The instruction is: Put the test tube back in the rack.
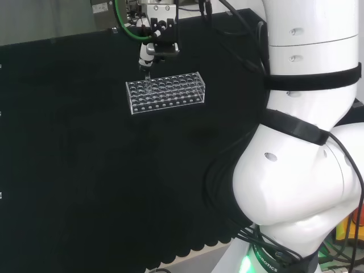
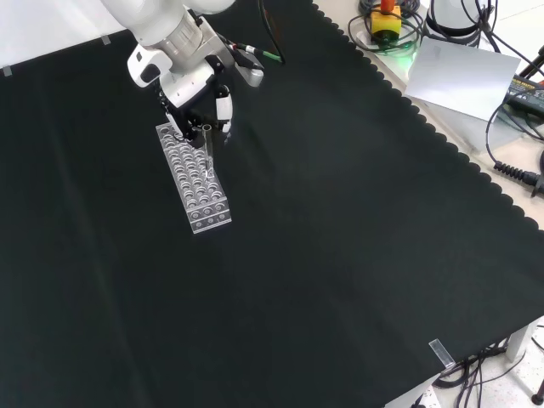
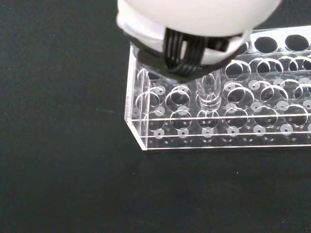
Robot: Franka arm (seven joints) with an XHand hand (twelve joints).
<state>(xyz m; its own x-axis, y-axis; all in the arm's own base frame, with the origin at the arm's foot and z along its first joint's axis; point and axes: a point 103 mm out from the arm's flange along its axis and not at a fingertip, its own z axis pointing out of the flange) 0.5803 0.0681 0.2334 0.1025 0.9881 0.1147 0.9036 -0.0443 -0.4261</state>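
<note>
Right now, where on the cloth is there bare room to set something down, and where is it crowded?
In the front view the cloth lies bare right of and below the rack, out to its scalloped edge. It is crowded only at the rack's far end, where the hand holds the tube over the holes.

Black cloth with a scalloped edge covers the bench; cables trail beyond it at the front view's right.
</note>
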